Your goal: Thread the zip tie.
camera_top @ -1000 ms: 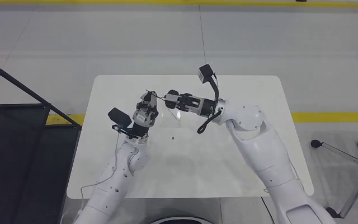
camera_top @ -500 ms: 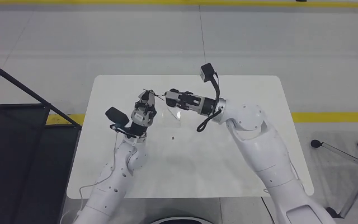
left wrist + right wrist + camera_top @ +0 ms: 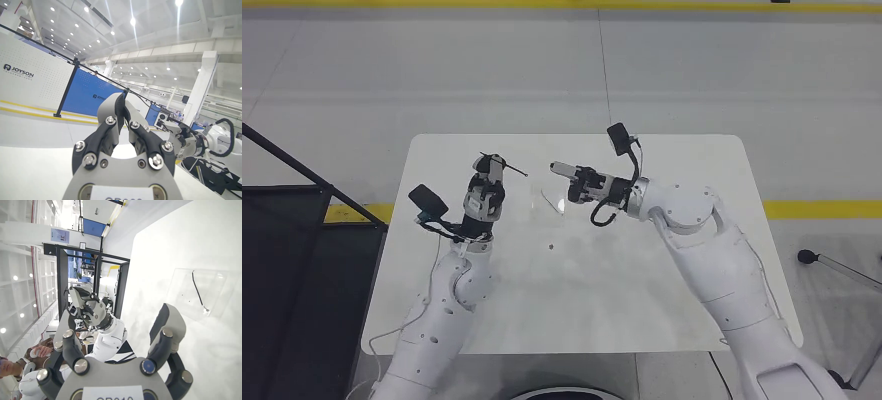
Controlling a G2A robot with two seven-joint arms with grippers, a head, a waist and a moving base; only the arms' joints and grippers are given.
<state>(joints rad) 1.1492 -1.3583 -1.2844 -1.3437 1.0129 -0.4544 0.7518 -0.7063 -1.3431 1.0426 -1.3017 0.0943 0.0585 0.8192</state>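
Bright, diffuse overhead light falls evenly across the white table in the top view. In the left wrist view, ceiling lamps flare into streaks, screw heads on the left gripper glint, and a pillar bows with wide-lens distortion. In the right wrist view the same table washes out to near-white glare.

Glossy white moulded arm shells; left gripper: grey metal palm plate, black linkage bars, silver screw heads, ribbed black pads; right gripper same build, one bluish screw at pincer base; thick black cable behind right pincer; white label strip under each palm plate
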